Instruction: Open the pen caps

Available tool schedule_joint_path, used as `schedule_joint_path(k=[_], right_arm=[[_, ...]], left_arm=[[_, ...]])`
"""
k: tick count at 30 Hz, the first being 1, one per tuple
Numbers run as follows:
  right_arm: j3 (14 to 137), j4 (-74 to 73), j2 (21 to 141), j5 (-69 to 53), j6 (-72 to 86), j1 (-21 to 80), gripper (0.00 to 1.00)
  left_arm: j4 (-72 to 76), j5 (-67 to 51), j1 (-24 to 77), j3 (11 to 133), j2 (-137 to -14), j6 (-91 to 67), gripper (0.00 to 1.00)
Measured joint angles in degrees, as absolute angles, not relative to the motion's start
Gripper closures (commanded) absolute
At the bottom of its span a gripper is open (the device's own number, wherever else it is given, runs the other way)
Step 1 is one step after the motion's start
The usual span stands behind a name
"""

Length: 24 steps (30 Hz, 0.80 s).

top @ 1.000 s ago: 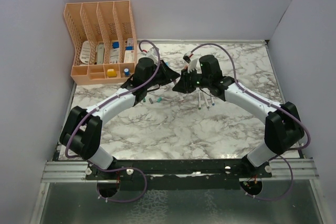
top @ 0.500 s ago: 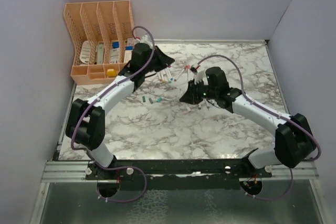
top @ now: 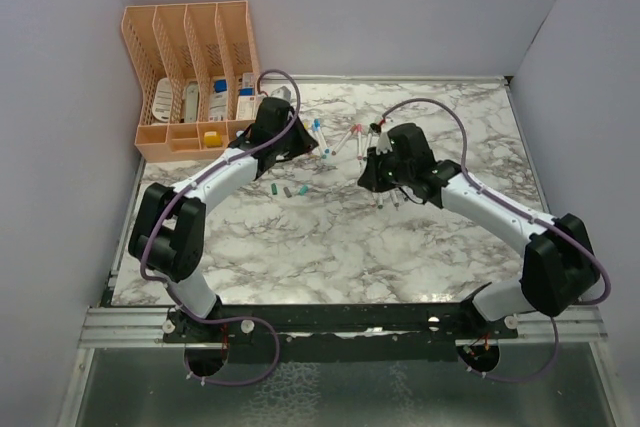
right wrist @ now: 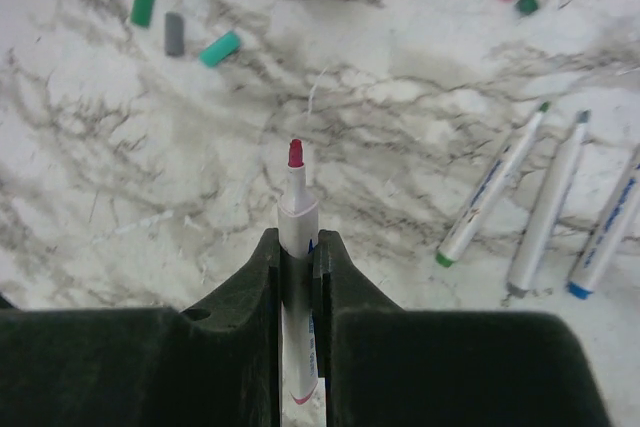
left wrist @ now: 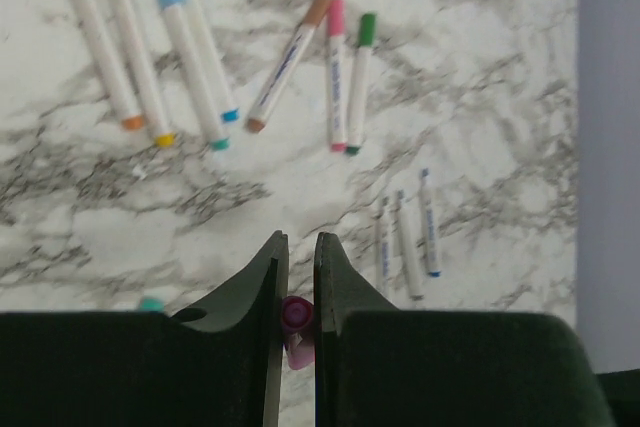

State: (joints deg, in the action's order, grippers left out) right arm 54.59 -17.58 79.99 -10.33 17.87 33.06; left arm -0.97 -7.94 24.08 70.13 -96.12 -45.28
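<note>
Between right jaws I see a pen [right wrist: 297, 209] clamped, long axis 6-to-12, red tip toward 12 o'clock. Left jaws pinch a magenta cap [left wrist: 296, 315], mostly hidden, axis unclear.

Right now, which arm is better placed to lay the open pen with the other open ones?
Right. The right fingers are shut on the open pen, and three open pens lie close beside it on the table. The left fingers hold only a pink cap.
</note>
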Motion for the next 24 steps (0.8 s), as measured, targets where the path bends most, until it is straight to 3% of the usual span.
schedule_joint_path(k=[8,24], right_arm=[[63.9,-19.44,90.32,-2.42,17.28,33.06,0.99],[70.5,-20.43,106.0,1.13,16.67,33.06,0.99]], left_arm=[[-11.77,-1.04,24.6,63.24,-96.12,-39.48,1.0],[-16.69,7.42,24.49,69.8,-106.32,-32.32,1.0]])
